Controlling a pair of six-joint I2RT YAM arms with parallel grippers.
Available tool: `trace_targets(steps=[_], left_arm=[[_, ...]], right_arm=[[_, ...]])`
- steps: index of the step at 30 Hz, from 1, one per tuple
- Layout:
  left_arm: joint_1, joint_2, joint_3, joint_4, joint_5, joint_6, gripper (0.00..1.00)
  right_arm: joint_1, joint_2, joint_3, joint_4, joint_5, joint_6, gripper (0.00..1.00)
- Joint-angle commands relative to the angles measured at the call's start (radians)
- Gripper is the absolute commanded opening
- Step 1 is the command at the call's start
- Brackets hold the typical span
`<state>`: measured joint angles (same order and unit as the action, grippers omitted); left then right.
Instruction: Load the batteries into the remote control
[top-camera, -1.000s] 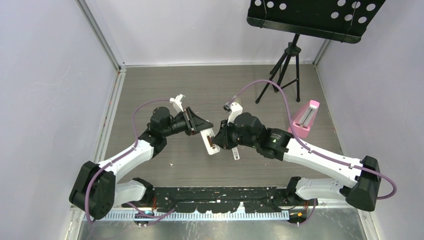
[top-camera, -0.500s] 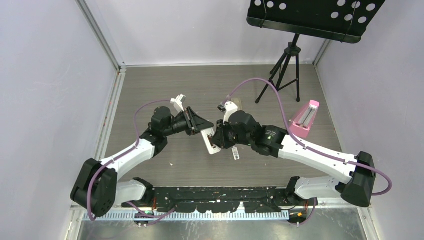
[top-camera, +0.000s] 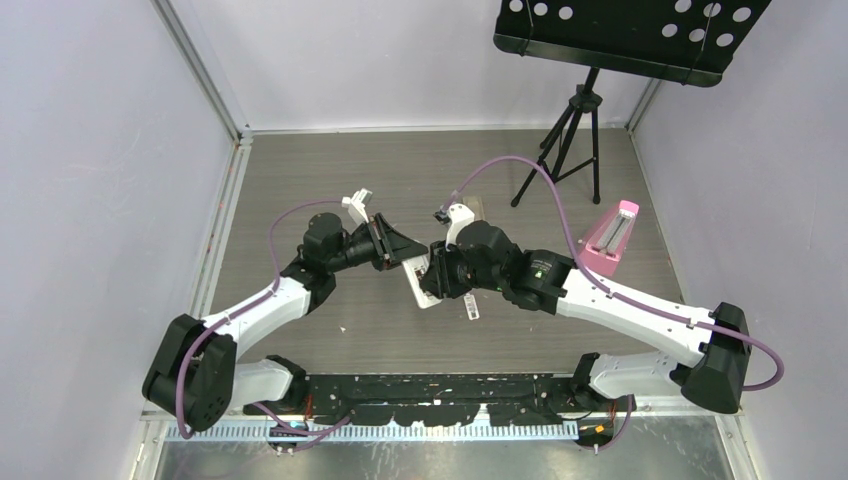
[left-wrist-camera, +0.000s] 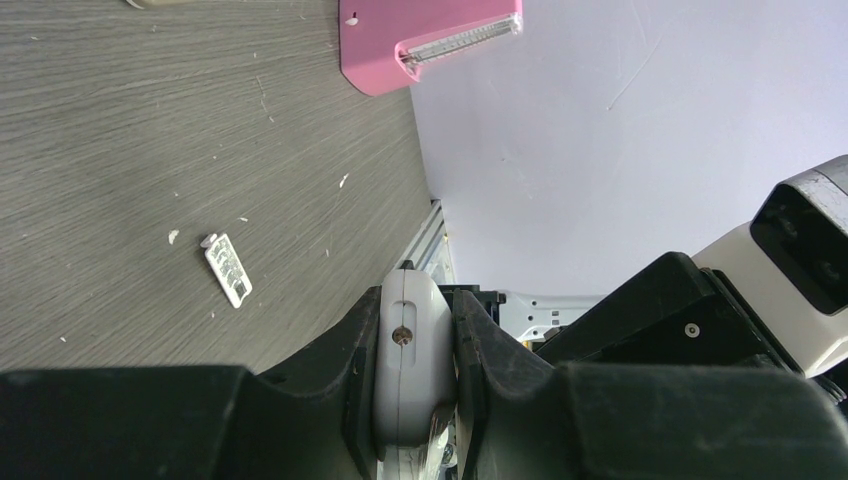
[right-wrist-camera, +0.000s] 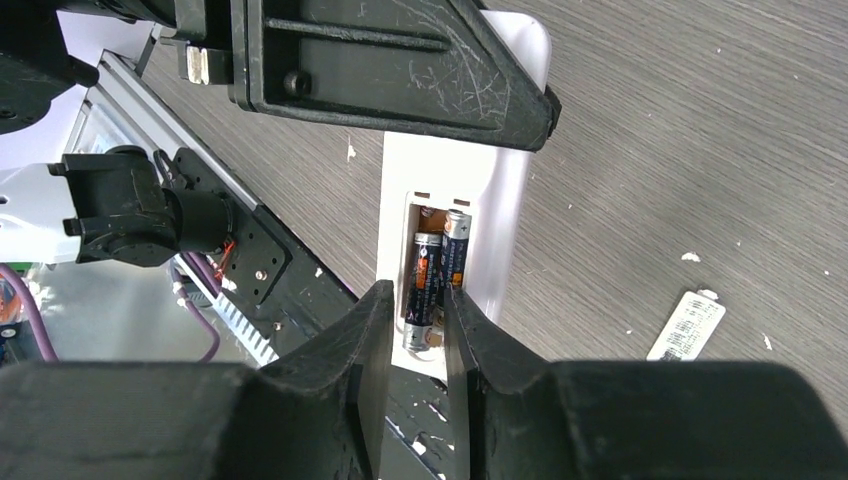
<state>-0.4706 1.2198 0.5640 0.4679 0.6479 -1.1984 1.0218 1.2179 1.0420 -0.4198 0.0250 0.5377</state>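
Our left gripper (left-wrist-camera: 417, 335) pinches the remote control (right-wrist-camera: 508, 215), steadying its recess (right-wrist-camera: 432, 212). Our right gripper (right-wrist-camera: 418, 310) flanks a seated battery (right-wrist-camera: 424, 262); we cannot tell whether it grips.

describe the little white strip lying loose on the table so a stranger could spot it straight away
On the grey wood-grain table, find the white remote control gripped near the middle. Just right of it, toward the near edge, a small flat white strip lies alone on the surface. Unlike the remote it is much shorter, ungripped, and printed with dark lines.
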Motion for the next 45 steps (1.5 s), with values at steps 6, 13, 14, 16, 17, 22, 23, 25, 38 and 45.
trace_targets(steps=[6,13,14,16,17,22,23,25,38,45], left_arm=[[0.006,-0.008,0.001,0.090,0.004,-0.037,0.00],[0.007,-0.019,-0.043,0.202,-0.078,-0.195,0.00],[0.007,-0.019,-0.066,0.239,-0.097,-0.234,0.00],[0.007,-0.015,-0.094,0.313,-0.134,-0.311,0.00],[0.008,-0.014,-0.106,0.350,-0.159,-0.351,0.00],[0.007,-0.002,-0.132,0.493,-0.249,-0.514,0.00],[0.006,-0.003,-0.132,0.506,-0.267,-0.532,0.00],[0.006,-0.011,-0.137,0.519,-0.305,-0.567,0.00],[0.006,-0.018,-0.133,0.570,-0.354,-0.636,0.00],[0.006,-0.013,-0.131,0.587,-0.337,-0.633,0.00]], right_arm=[[0.006,-0.060,0.022,0.056,0.077,0.069,0.37],[0.005,-0.248,-0.158,0.311,0.166,0.183,0.62],[0.006,-0.273,-0.186,0.352,0.181,0.198,0.64],[0.006,-0.315,-0.238,0.426,0.208,0.228,0.69],[0.005,-0.330,-0.257,0.459,0.218,0.248,0.71],[0.006,-0.368,-0.350,0.579,0.312,0.434,0.72],[0.005,-0.369,-0.371,0.608,0.325,0.495,0.73],[0.006,-0.355,-0.393,0.648,0.330,0.555,0.73],[0.006,-0.233,-0.391,0.786,0.306,0.679,0.74],[0.007,-0.254,-0.427,0.839,0.345,0.698,0.72]])
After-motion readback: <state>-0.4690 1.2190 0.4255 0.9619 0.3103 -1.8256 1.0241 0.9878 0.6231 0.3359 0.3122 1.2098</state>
